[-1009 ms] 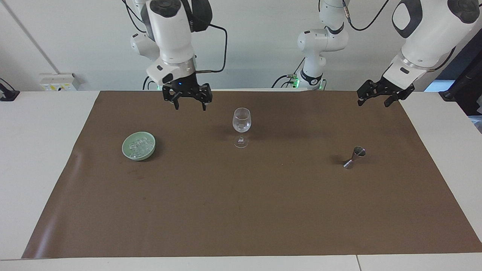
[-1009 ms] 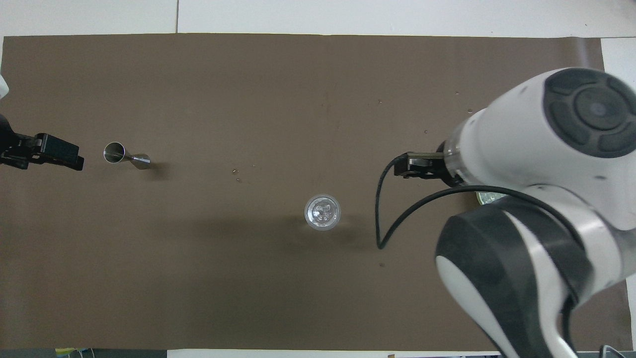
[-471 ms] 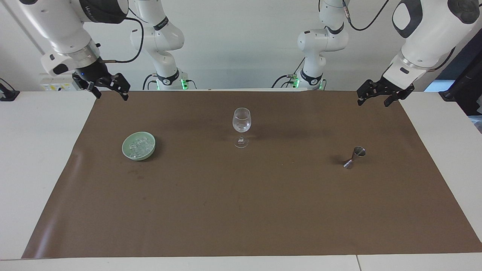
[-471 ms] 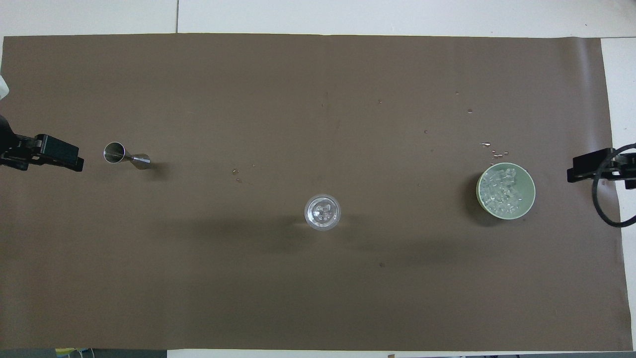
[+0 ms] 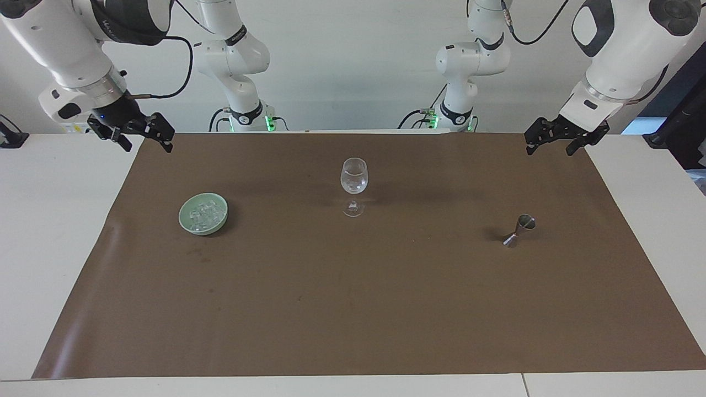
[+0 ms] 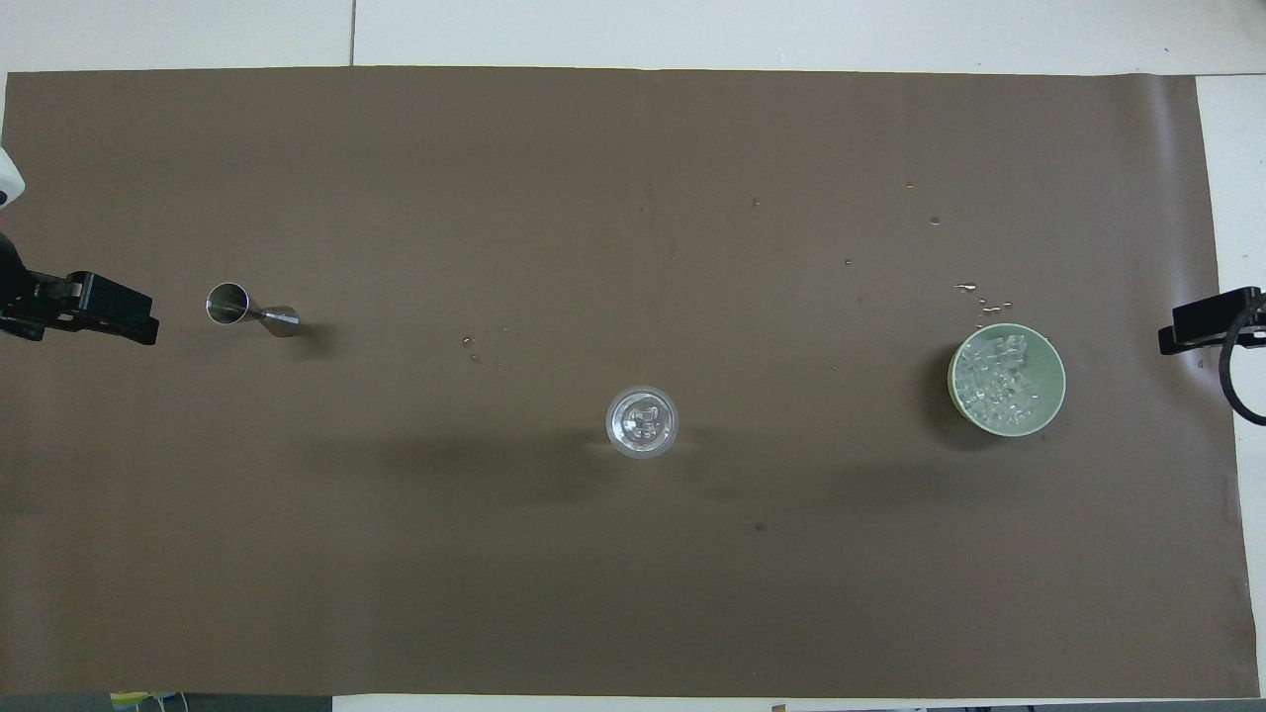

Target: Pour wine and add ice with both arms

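Now, left pincer (image 5: 567, 142) wide, right pincer (image 5: 134, 136) wide, both empty

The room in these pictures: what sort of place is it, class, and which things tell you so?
Probably a robotics lab set up for a bar task: two arms over a brown mat, with a wine glass, jigger and bowl of ice.

From overhead, both arms are cut off at the edges, only the left gripper (image 6: 84, 307) and right gripper (image 6: 1212, 321) showing. Contents of the wine glass (image 5: 353, 177) and jigger (image 5: 521, 229) are too small to tell.
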`<state>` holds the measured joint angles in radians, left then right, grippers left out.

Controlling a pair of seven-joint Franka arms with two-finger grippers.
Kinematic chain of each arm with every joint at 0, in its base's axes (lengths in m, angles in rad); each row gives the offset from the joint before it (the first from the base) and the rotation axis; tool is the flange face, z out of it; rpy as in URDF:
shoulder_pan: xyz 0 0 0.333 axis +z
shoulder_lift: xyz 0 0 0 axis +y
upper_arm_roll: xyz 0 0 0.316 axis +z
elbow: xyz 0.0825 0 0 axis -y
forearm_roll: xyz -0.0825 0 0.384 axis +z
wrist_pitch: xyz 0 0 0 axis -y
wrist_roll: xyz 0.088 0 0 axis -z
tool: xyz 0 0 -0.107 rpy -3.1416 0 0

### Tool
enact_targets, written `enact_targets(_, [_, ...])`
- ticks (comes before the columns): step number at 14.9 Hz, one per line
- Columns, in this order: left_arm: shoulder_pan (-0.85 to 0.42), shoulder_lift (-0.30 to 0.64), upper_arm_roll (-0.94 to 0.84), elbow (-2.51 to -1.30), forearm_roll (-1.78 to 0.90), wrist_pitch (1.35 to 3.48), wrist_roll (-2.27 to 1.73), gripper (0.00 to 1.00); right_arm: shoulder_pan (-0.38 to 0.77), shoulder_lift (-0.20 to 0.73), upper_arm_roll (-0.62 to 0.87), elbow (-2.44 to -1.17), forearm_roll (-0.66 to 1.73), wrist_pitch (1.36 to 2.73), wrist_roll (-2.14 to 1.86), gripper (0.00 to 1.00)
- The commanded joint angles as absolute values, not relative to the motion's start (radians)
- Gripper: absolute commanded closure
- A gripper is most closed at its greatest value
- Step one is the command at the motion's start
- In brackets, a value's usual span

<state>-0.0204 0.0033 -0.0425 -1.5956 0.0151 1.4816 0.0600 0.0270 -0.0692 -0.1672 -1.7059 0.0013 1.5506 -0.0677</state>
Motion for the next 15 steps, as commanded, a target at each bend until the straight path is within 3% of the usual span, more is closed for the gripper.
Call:
enact_targets(1, [-0.018, -0.026, -0.041, -1.629, 0.037, 1.493, 0.057, 0.00, 0.032, -0.066, -0.160, -1.686, -0.009, 1.537, -0.043, 0.00])
enact_targets(15, [-0.014, -0.035, -0.034, -1.661, 0.015, 1.575, 0.045, 0.00, 0.025, -0.066, -0.094, -1.655, -0.021, 1.531, 0.014, 0.00])
